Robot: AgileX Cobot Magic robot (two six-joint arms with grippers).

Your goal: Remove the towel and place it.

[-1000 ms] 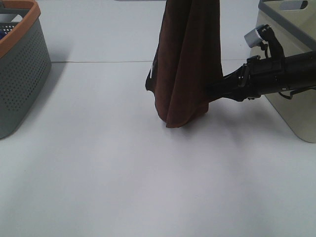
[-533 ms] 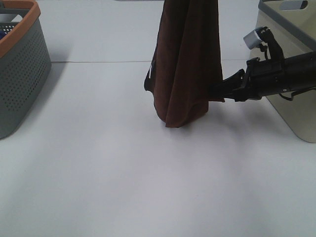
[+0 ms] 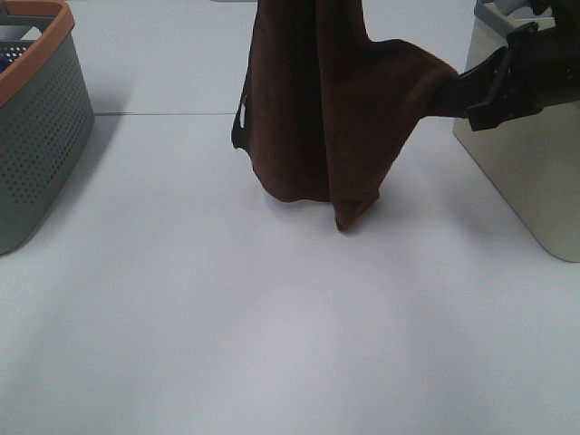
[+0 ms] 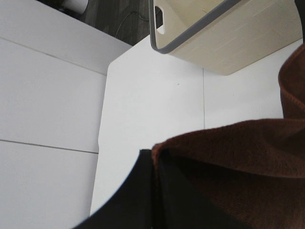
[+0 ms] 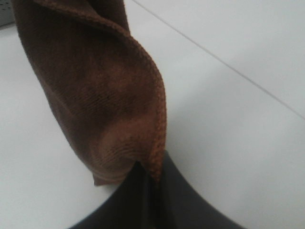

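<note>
Two thin pinches hold the dark reddish-brown soft cloth towel (image 3: 317, 118): your left claw (image 4: 155, 164) and right claw (image 5: 152, 183) each clamp its edge; tugging apart could slip one free.

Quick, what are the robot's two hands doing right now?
Left gripper: shut on the towel.
Right gripper: shut on the towel's edge.

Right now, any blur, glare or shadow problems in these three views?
Exterior high: even, soft light, no glare; the towel reads as a dark mass with faint folds, a weak shadow under it, its top cropped. Left wrist: the close cloth and left pincer are soft; the beige basket is sharper. Right wrist: hem stitching legible, right pincer a dark blur.
</note>
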